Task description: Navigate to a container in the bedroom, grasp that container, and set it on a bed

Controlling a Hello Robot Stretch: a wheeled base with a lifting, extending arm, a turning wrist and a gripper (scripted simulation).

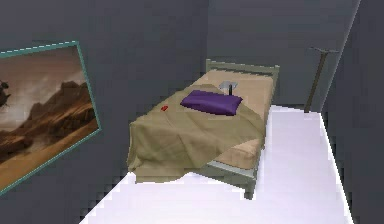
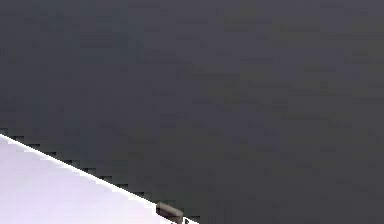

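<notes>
1. Nearest in the forward view was pale floor (image 1: 300, 180), bare along the bottom edge and running up the right side of the bed (image 1: 243, 176).
2. A framed painting (image 1: 45, 110) of a brown rocky landscape hung on the dark wall (image 1: 150, 40) at the forward view's left, close to the camera.
3. The bed stood beyond it in the far corner, its long left side against that wall and its headboard (image 1: 240, 70) toward the back wall.
4. A tan blanket (image 1: 185, 135) covered most of the bed, rumpled, and hung over the foot end to the floor.
5. A purple pillow (image 1: 212, 102) lay flat on the blanket toward the head end.
6. A red speck (image 1: 163, 107) sat on the blanket just left of the pillow; it was too small to name.
7. Container: not identified with certainty. A small grey thing (image 1: 232, 84) lay on the bed between the pillow and the headboard; I could not tell whether this was it.
8. A thin dark pole (image 1: 318, 80) stood upright near the back wall, right of the bed and apart from it.
9. The arm side view showed dark wall above, with a wedge of pale floor at lower left.
10. A small dark stub at that view's bottom edge, with a white fleck to its right, was taken as the gripper (image 2: 170, 210).
11. Claw state: could not tell. Its far end could not be made out, so I could not tell whether it held anything.
</notes>
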